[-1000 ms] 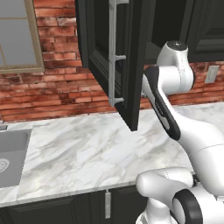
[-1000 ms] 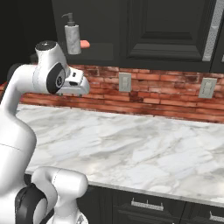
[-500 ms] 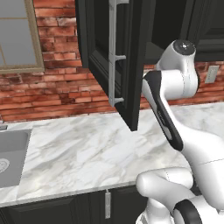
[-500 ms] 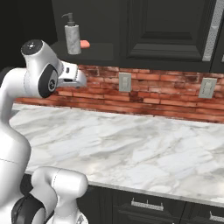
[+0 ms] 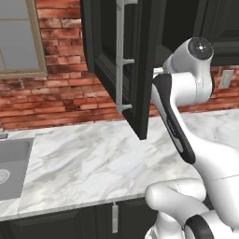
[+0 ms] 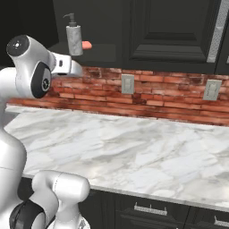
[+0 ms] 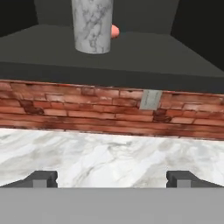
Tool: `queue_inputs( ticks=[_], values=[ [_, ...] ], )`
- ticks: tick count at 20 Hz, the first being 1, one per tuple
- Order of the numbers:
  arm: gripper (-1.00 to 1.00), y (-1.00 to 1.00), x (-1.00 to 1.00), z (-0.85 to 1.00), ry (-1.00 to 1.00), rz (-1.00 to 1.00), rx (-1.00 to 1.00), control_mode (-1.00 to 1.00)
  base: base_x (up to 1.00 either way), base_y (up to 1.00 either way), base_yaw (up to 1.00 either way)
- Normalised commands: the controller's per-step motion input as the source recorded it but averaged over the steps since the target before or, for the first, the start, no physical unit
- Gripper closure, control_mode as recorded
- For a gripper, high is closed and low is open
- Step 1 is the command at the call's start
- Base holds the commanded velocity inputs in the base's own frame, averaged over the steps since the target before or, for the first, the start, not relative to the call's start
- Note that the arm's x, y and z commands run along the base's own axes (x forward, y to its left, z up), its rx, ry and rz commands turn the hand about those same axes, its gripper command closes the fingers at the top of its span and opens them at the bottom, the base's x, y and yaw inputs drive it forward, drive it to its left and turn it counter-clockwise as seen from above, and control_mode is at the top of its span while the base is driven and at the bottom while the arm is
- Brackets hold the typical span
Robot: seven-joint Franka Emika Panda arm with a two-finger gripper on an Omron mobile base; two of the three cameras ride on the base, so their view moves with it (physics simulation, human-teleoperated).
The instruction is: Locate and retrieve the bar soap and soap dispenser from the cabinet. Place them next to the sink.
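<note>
Hand view: gripper (image 7: 112, 179) sits at bottom of frame, its two dark fingertips (image 7: 43, 178) set wide apart w/ nothing between them. Soap dispenser (image 7: 92, 25) stands upright at top of frame, left of centre, on the dark cabinet (image 7: 144, 57) shelf, well above and beyond the tips; grey speckled body cut off by top edge. Bar soap (image 7: 115, 30) peeks out as a small pink bit just right of and behind the dispenser; touching or not, can't tell. Below the shelf runs the brick wall (image 7: 65, 111) w/ a grey outlet (image 7: 151, 99), then the marble counter (image 7: 109, 157) in lower half. Right base view: dispenser (image 6: 74, 36) at upper left w/ dark pump on top, pink soap (image 6: 86, 44) just to its right on same shelf; arm's wrist lies just below-left of the shelf, gripper itself too hidden to make out there. Left base view: open cabinet door (image 5: 119, 60) w/ long silver handle (image 5: 121, 56) hangs at top centre, arm reaching up behind its right edge; sink (image 5: 11, 163) at far left edge, well apart from the arm. No brands, labels or readable writing on anything.
</note>
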Motion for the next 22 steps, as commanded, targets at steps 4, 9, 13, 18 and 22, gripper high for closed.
queue_inputs(
  ticks=[4, 9, 13, 18, 22],
  values=[
    [-1.00, 0.01, 0.00, 0.43, -0.10, 0.03, 0.00, -1.00, 0.00, 0.00, 0.00],
    [-1.00, 0.01, 0.30, 0.13, -0.06, 0.02, 0.03, -1.00, 0.00, 0.00, 0.00],
    [-1.00, 0.06, 0.33, 0.24, -0.02, 0.05, 0.00, -1.00, 0.00, 0.00, 0.00],
    [-1.00, 0.13, 0.32, 0.37, 0.00, 0.06, 0.00, -1.00, 0.00, 0.00, 0.00],
    [-1.00, 0.07, 0.39, 0.19, 0.00, 0.01, 0.00, -1.00, 0.00, 0.00, 0.00]
  ],
)
